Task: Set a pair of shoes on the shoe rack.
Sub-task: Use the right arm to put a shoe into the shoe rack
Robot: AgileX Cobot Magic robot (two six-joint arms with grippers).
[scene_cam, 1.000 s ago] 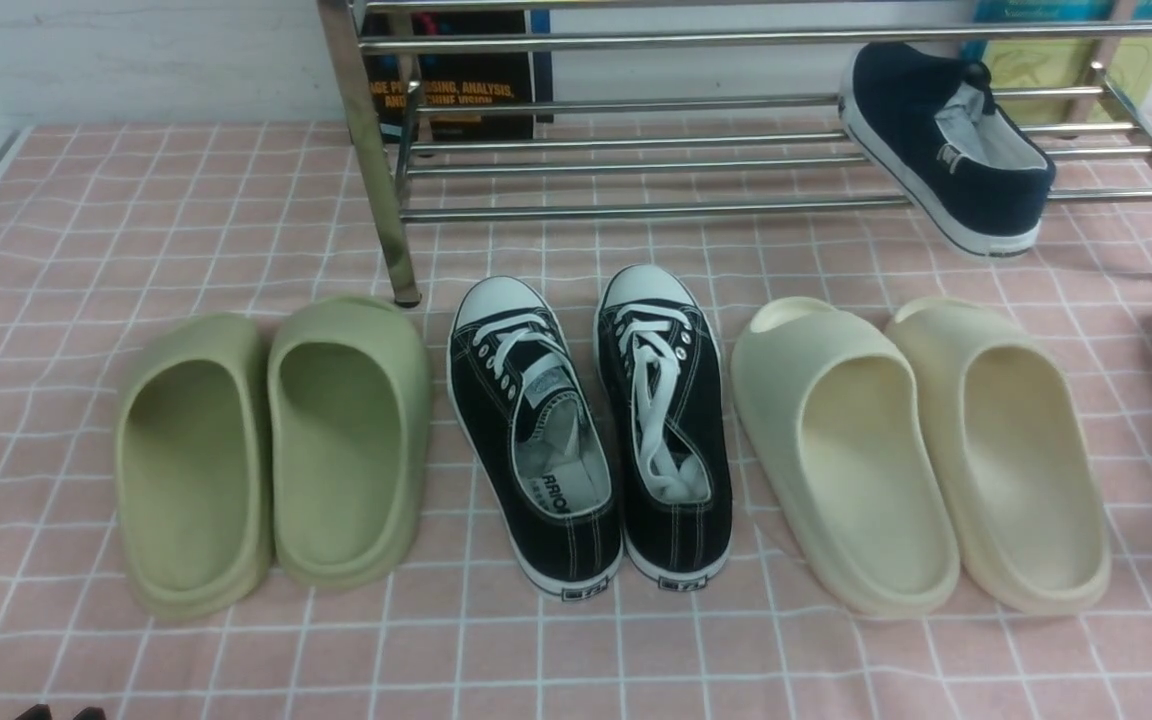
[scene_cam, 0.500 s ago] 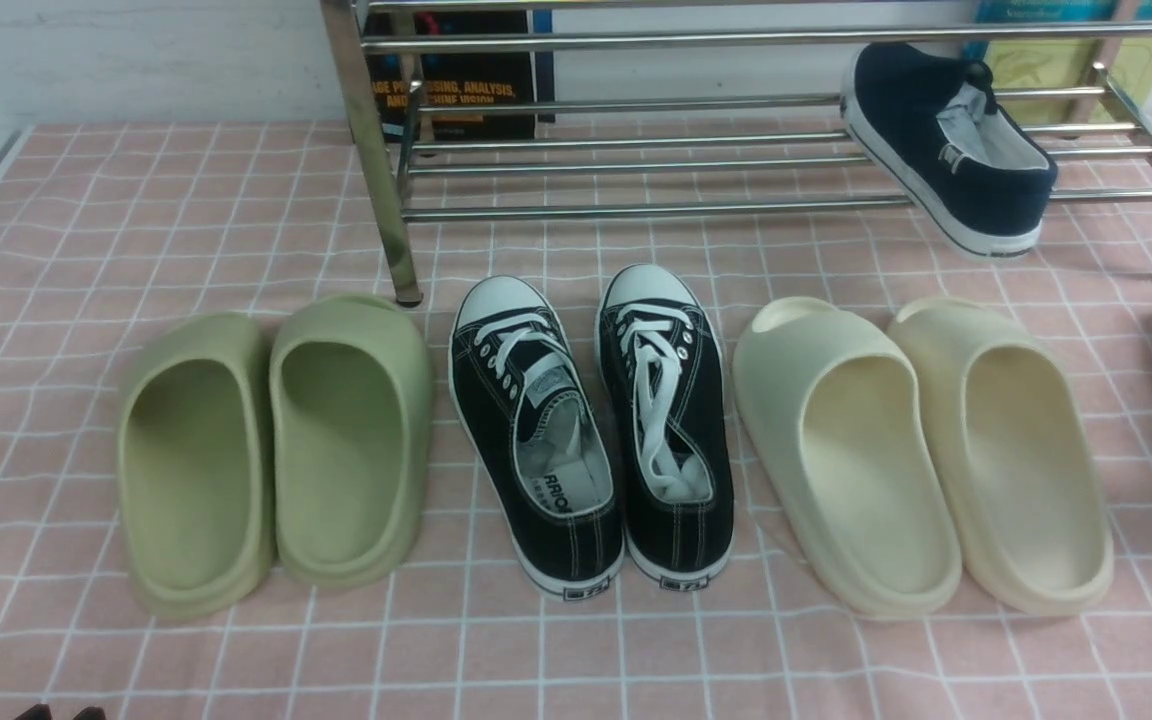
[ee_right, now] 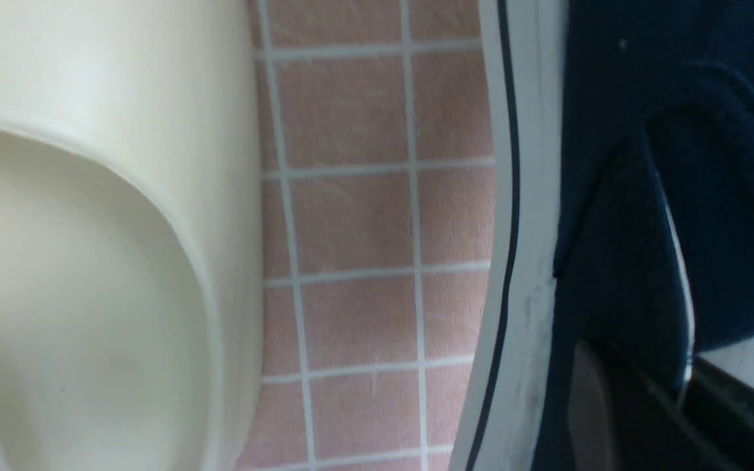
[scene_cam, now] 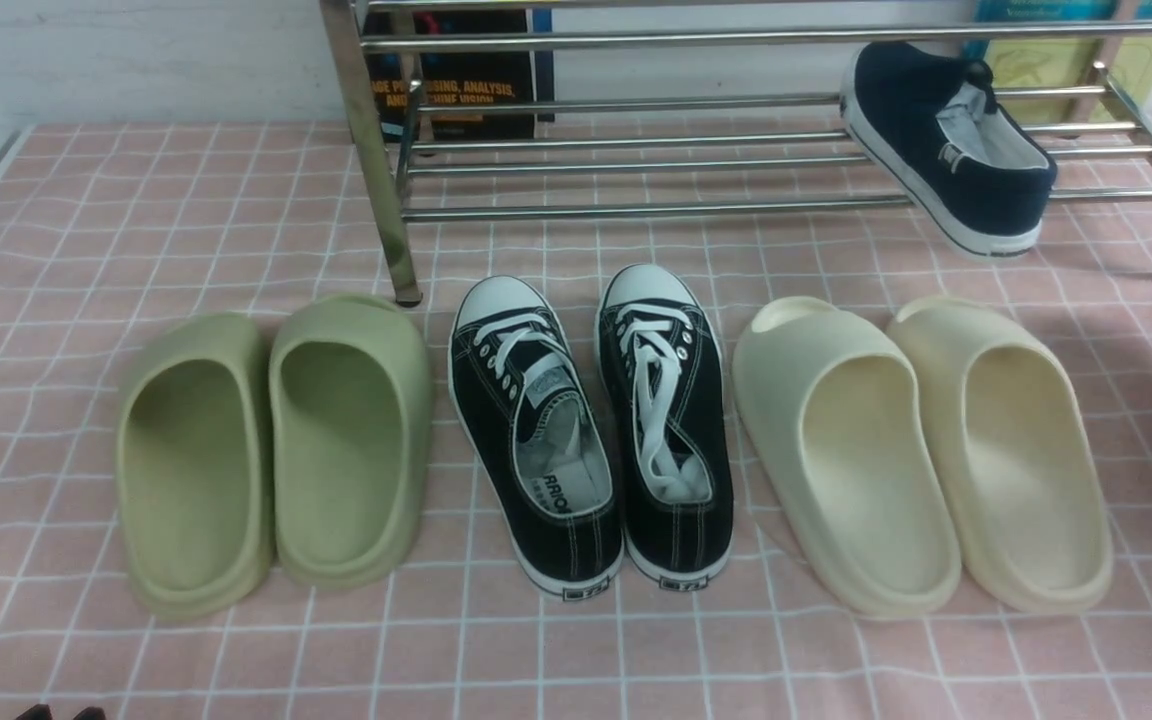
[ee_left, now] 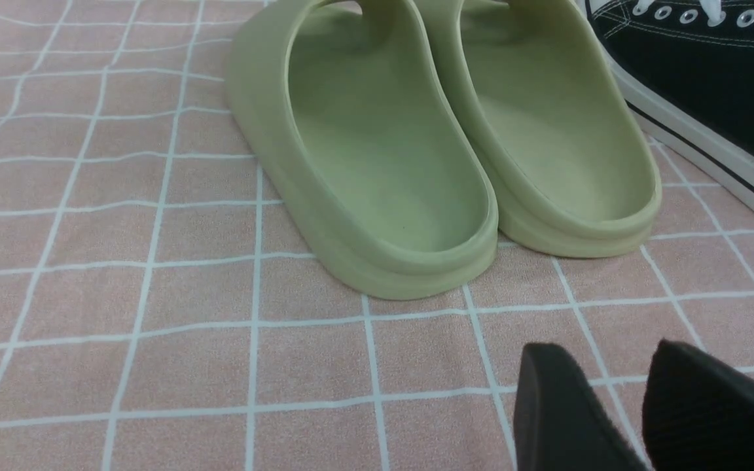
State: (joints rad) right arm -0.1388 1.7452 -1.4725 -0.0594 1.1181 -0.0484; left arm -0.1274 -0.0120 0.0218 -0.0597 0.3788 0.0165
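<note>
Right gripper (ee_right: pixel 652 386): fingers astride the side wall of the loose shoe (ee_right: pixel 711 163), one inside and one outside. Looks pinched shut on it.
Left gripper (ee_left: pixel 606 356): fingers apart, nothing between them. Hangs over the cloth (ee_left: pixel 154 294), on the near side of the green slides (ee_left: pixel 416 163), well away from the rack (scene_cam: pixel 636 208).
Loose shoe: off the rack's right front corner and only partly in the front view. Just beside the cream slides (scene_cam: pixel 841 450), with a strip of cloth between.
Racked shoe (scene_cam: pixel 946 140): on the lower tier at the right end, slanted, heel hanging over the front bar.
Row in front of rack: green slides, black sneakers (scene_cam: pixel 556 430), cream slides. None belong to the task.
Stage, my reading: half done. One shoe is racked and the other is gripped for the carry.
Risk, grip: the hold is on soft fabric at one side only, so the shoe may sag, swing or slide out.
Risk, rack: a hanging toe could catch the front bar or the right post.
Risk, racked shoe: it overhangs already, so a nudge could tip it off.
Risk, bars: the gaps are wide, so a sole set crooked may drop through.
Risk, slides: a low swing would shove the cream pair.
</note>
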